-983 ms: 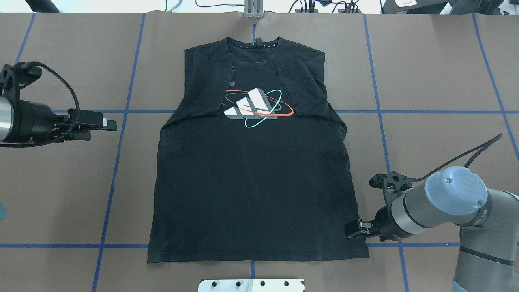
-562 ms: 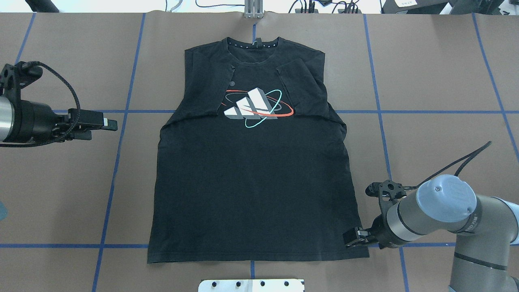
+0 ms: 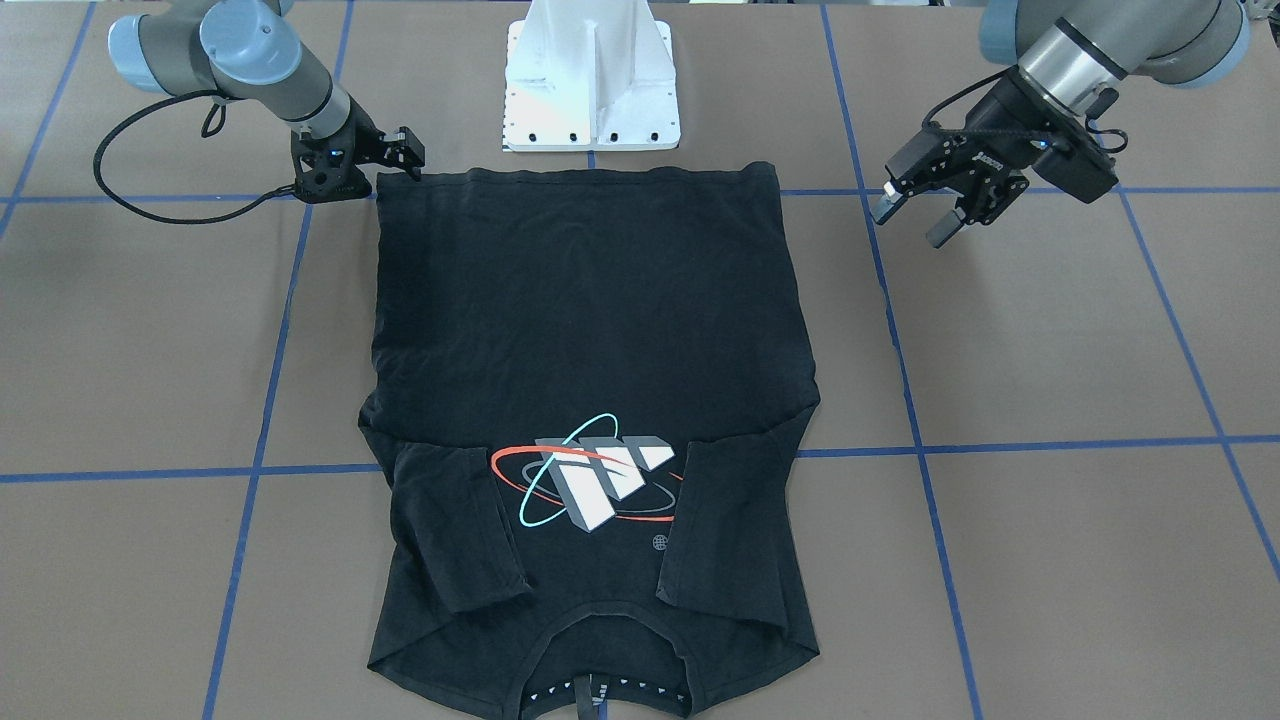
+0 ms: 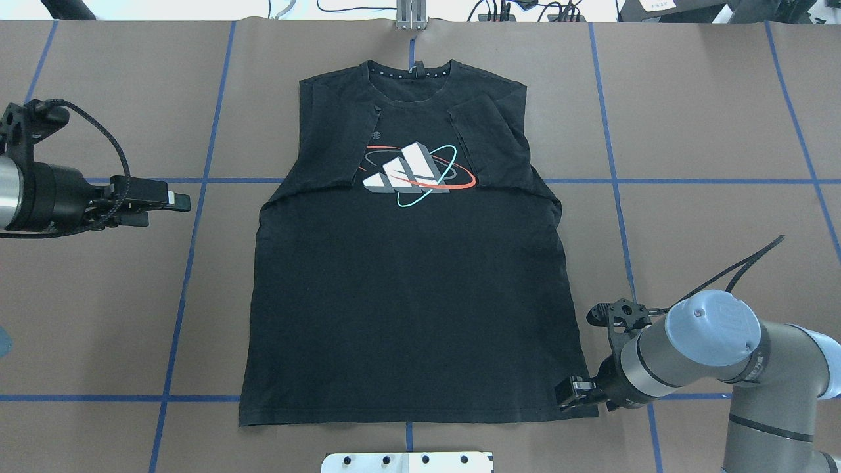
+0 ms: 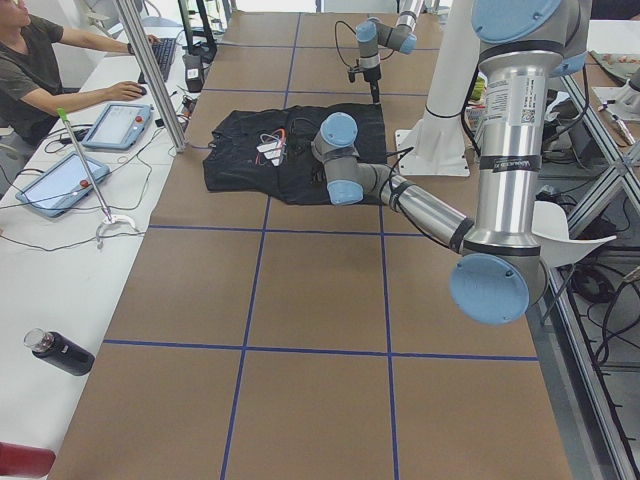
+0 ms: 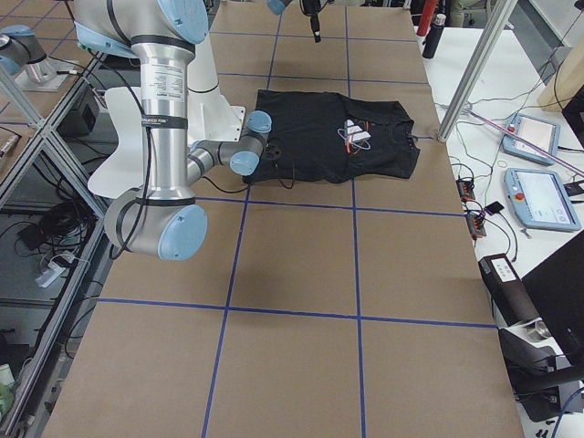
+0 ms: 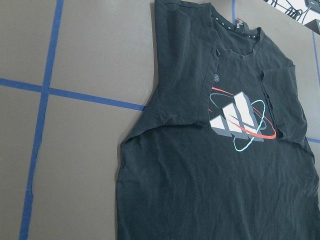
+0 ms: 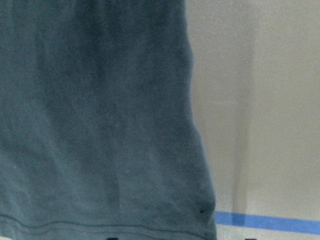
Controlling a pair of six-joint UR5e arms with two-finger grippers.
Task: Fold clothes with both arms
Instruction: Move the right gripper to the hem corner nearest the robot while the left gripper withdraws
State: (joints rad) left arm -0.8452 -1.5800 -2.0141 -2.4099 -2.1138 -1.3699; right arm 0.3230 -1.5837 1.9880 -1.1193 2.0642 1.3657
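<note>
The left gripper (image 4: 176, 200) hangs above the brown table (image 4: 709, 131), pointing down at a slant. Its fingers (image 3: 886, 208) stand wide apart, with nothing between them. They slant toward the black shirt (image 4: 407, 295), which lies well ahead of the fingertips and does not touch them. A blue tape line (image 4: 217, 180) on the table passes close by the fingertips.

The shirt lies flat in the middle of the table, front side up. Both short sleeves (image 4: 493, 141) are folded inward over the chest. They lie on each side of the white-grey logo (image 4: 410, 174) with its red and cyan rings. The collar (image 4: 410, 71) is at the far end from both pairs of fingers.

The right gripper (image 4: 570, 394) is low, at the bottom corner of the shirt on its own side. In the right wrist view, two small dark tips show at the lower edge, set apart, so the fingers seem spread. The hem corner lies just ahead of them, between the two tips, flat on the table and not lifted.
</note>
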